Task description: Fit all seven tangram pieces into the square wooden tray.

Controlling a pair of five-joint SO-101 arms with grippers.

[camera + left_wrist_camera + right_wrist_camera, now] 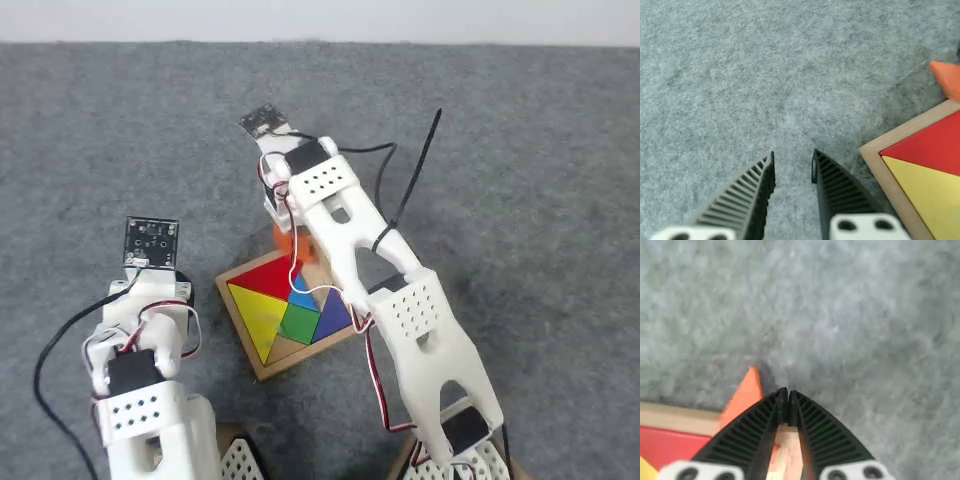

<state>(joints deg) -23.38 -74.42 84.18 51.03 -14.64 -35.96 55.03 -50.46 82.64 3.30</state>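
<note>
Right pincer (pixel 788 392): jaws pressed almost together, tips low over the tray's (pixel 238 325) far corner. The orange piece (pixel 744 395) is just beside the tips; it's not gripped. It sits across the tray's rim at that corner, partly over the tray. Inside the tray: red piece (pixel 268 280), yellow piece (pixel 255 315), green piece (pixel 298 322), blue piece (pixel 300 295), purple piece (pixel 333 315). Left pincer (pixel 792 160): narrow gap, nothing in it, over the surface just off the tray corner where red and yellow meet.
</note>
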